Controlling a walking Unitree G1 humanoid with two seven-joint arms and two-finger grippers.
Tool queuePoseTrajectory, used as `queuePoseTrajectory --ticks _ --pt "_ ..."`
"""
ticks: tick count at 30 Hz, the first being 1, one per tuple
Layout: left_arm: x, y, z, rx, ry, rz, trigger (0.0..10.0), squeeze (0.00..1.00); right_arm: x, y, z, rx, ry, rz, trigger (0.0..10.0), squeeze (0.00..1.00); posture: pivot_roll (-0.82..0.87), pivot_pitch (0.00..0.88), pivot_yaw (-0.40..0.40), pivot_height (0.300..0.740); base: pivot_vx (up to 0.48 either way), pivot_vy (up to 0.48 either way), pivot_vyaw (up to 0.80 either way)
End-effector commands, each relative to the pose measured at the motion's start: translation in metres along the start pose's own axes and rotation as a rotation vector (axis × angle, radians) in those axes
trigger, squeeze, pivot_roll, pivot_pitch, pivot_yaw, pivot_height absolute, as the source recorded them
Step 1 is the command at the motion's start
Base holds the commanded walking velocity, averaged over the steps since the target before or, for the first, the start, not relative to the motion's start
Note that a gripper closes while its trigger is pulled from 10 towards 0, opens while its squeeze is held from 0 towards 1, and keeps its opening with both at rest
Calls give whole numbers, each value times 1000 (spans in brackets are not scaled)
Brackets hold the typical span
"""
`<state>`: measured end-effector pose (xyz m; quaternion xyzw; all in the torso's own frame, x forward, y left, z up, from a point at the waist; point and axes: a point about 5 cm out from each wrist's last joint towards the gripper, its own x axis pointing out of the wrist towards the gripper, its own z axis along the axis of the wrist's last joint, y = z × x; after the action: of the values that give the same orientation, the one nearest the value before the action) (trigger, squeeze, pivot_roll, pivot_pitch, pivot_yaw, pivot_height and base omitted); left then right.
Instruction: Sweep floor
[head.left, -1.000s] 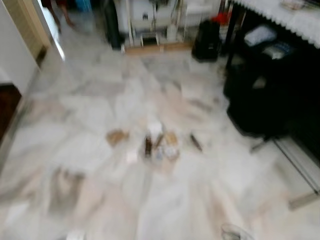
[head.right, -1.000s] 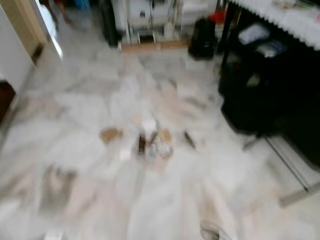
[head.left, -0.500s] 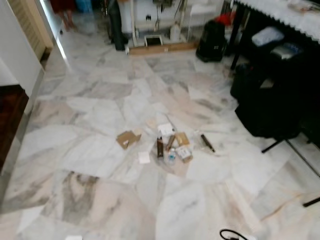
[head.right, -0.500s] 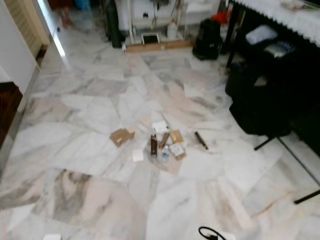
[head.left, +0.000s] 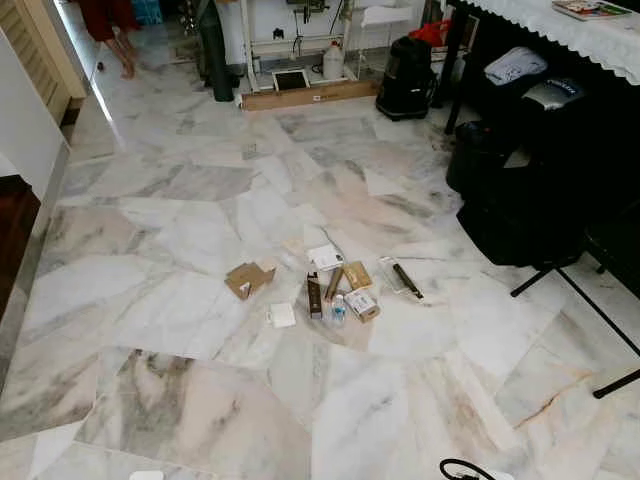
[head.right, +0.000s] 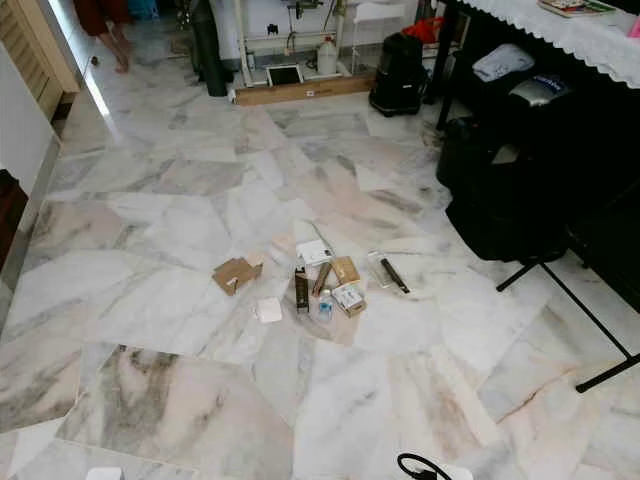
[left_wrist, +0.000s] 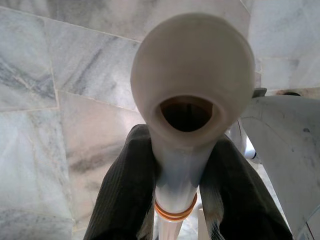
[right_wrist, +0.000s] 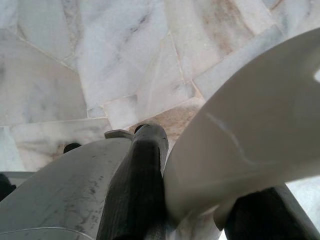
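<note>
The litter pile (head.left: 335, 288) now sits sharper (camera steadied). Left gripper (left_wrist: 177, 200) pinches the broom handle (left_wrist: 192, 100); right gripper (right_wrist: 200, 200) clamps the dustpan (right_wrist: 250, 150).

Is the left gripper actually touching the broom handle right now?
Touching. The left wrist view shows the left gripper with one black finger pressed against each side of the white broom handle, no gap.

Black bag (head.left: 407, 78) beside lace-covered table (head.left: 560, 22)
</note>
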<state>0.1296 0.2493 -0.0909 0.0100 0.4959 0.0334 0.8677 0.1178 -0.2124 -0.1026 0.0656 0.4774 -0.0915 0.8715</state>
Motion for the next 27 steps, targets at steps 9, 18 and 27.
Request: queuePoseTrajectory --ticks 9,18,27 --pt "-1 1 -3 -52 -16 44 10000 0 -1 -6 -2 -95 19 -66 10000 0 -67 35 17 740 0 0 0" --pt "-1 1 -4 -59 -17 54 10000 0 0 -7 1 -240 17 -77 10000 0 -69 28 18 740 0 0 0" --pt "2 -1 24 -102 -170 90 10000 0 -1 -9 5 -314 -32 -129 10000 0 -66 39 19 740 0 0 0"
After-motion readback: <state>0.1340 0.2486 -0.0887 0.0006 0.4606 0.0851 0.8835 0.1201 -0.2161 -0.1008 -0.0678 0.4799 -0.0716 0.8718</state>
